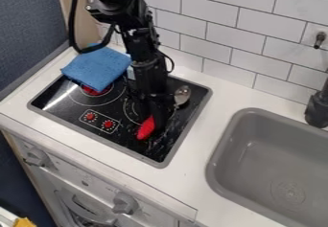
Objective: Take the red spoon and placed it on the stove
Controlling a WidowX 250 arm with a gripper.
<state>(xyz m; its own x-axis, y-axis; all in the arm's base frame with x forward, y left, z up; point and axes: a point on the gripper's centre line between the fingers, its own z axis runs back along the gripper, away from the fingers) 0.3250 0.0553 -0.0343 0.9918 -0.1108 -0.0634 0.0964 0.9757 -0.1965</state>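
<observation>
Left of centre, red-handled spoon (pixel 146 128) over stove (pixel 70 113); placement appears nearly complete. Gripper (pixel 154 119) closure cannot be determined; withdrawal is left.

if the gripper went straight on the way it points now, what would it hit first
Probably the black cooktop just below the gripper, close by the spoon's red handle, though depth is hard to judge.

A blue cloth (pixel 97 67), seemingly folded, lies apart from a grey sink (pixel 272 149).
</observation>
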